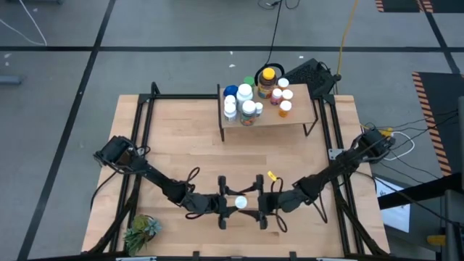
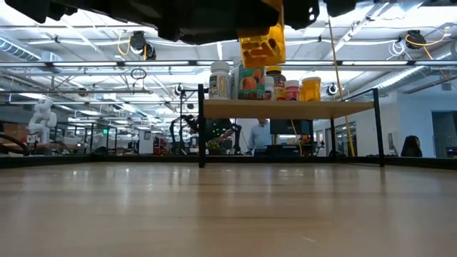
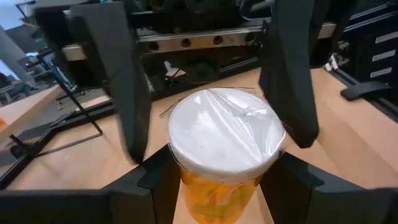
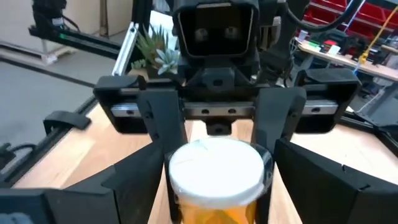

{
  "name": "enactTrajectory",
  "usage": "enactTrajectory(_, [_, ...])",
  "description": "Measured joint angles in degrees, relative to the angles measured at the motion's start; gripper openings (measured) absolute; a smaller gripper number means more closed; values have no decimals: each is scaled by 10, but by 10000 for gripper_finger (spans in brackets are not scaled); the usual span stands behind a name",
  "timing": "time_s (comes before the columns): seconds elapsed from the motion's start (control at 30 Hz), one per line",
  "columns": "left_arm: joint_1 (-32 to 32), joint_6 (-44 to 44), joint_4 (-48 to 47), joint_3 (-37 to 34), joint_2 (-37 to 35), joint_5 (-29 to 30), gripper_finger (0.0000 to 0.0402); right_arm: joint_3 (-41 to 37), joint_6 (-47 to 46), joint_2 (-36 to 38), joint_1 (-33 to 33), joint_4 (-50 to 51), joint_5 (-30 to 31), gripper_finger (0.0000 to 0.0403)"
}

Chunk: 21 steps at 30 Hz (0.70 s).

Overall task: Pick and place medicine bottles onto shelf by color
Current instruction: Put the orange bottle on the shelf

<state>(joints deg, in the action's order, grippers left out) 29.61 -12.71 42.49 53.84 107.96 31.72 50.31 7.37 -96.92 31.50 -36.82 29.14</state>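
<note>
Both arms meet at the near-middle of the desk (image 1: 181, 138), end effectors facing each other with one orange bottle (image 1: 241, 202) between them. It's got a white cap and it's standing upright, long axis vertical, cap toward the ceiling.

In the left wrist view the bottle (image 3: 226, 149) sits right between the left end effector (image 1: 223, 204) fingers (image 3: 155, 186), which look pressed against the orange body just under the cap, so it seems to have hold of it. The right end effector (image 1: 261, 205) is directly across, its fingers (image 4: 134, 180) spread wider than the bottle (image 4: 216, 180) and flanking it on either side; I can't tell for sure whether they touch it. From desk height the bottle (image 2: 262, 44) hangs well above the wood, so it's off the surface.

The shelf (image 1: 290, 117) is well beyond both end effectors, at the far side of the desk, loaded with bottles: white ones with blue and green caps on one side, orange ones plus a yellow-lidded amber jar (image 1: 267, 81) on the other. Labels are too small to read.

A little green plant (image 1: 141, 230) sits off by the left arm's side, near the desk's front corner.
</note>
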Motion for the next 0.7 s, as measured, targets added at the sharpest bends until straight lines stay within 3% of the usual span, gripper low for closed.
enactTrajectory(0.2, [0,12,-12,0,0,-1,191,1,-2,-1,-4,3,-7,282])
enactTrajectory(0.5, [0,48,-39,1,0,-1,191,1,-23,0,-4,35,-8,203])
enactTrajectory(0.7, [1,94,-64,2,0,-1,192,1,-27,-1,-5,39,-10,205])
